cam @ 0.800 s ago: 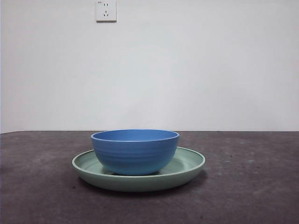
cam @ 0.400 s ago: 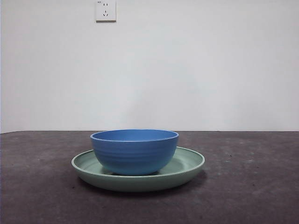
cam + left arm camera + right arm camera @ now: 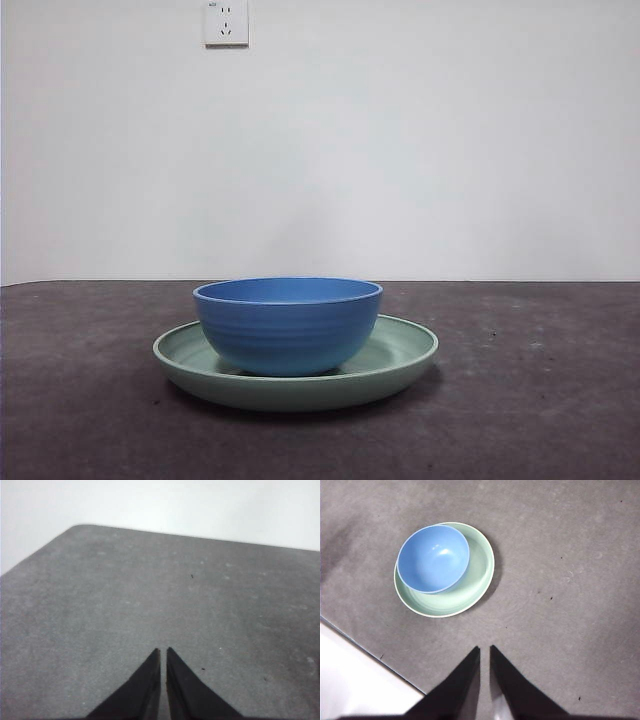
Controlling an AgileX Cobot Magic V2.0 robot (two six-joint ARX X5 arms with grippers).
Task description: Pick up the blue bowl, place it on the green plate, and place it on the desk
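A: Status? Where's the round glossy medium-blue bowl (image 3: 288, 325)?

B: Sitting upright inside the wide shallow pale mint-green plate (image 3: 400, 362), off-centre, pushed toward one side of the plate's rim per the right wrist view. Plate rests flat on the dark grey-brown speckled table (image 3: 540, 400). Looks like the bowl-on-plate step is done; the remaining part would be moving it to the table.

A: Tools?

B: Right tool (image 3: 485, 650) hangs high above the table, well apart from the bowl (image 3: 433, 558) and plate (image 3: 475, 587), jaws nearly together with only a thin slit between them, holding nothing. Left tool (image 3: 163, 652) is over bare table (image 3: 150, 595), jaws likewise almost closed, empty, nothing of the task in its view.

A: How will the bowl handle?

B: Judging by looks: rigid, light, probably plastic or melamine. Glossy outside with faint ridges, so slippery on a side squeeze. The wall curves under, so pinching the body would likely squirt it out.

A: Grasp point?

B: The rim. One jaw inside, one outside, on the side away from the plate's nearer rim for clearance. The jaws must open first. Lift straight up; the plate is light too and may drag along if the bowl is tilted.
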